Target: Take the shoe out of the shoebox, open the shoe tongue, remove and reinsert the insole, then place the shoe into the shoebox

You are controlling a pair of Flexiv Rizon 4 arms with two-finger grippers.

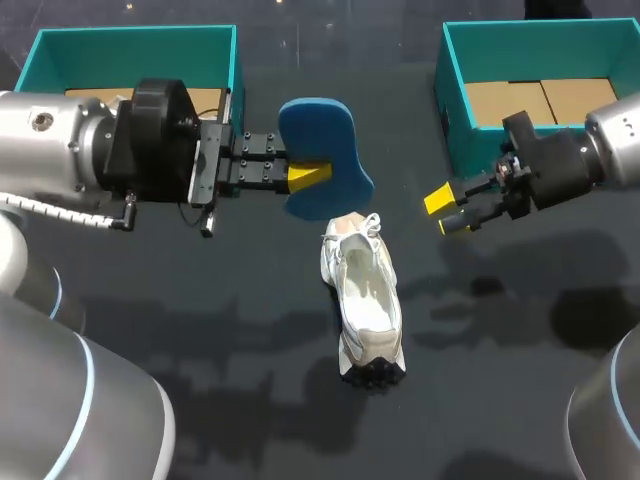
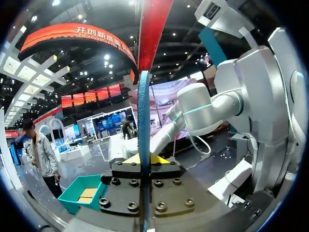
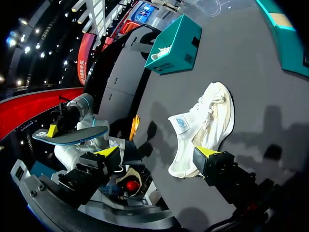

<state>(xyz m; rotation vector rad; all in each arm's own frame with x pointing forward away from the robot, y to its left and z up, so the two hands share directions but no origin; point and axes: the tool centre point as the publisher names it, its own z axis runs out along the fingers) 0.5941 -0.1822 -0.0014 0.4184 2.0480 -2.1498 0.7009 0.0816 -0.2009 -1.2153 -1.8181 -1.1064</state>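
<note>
The left hand (image 1: pixel 306 176) grips the blue insole (image 1: pixel 322 130) above the tabletop (image 1: pixel 240 330), just beyond the white shoe (image 1: pixel 366 300) lying at the middle. The right hand (image 1: pixel 447 211) hangs empty, fingers apart, right of the shoe. The teal left shoebox (image 1: pixel 130 42) and right shoebox (image 1: pixel 455 100) stand far back.

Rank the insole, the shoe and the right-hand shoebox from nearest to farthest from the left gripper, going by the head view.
1. The insole: clamped upright in the left gripper itself.
2. The shoe: lying on the table near the middle, just past the fingertips.
3. The right-hand shoebox: at the table's far right, well beyond the shoe.
</note>
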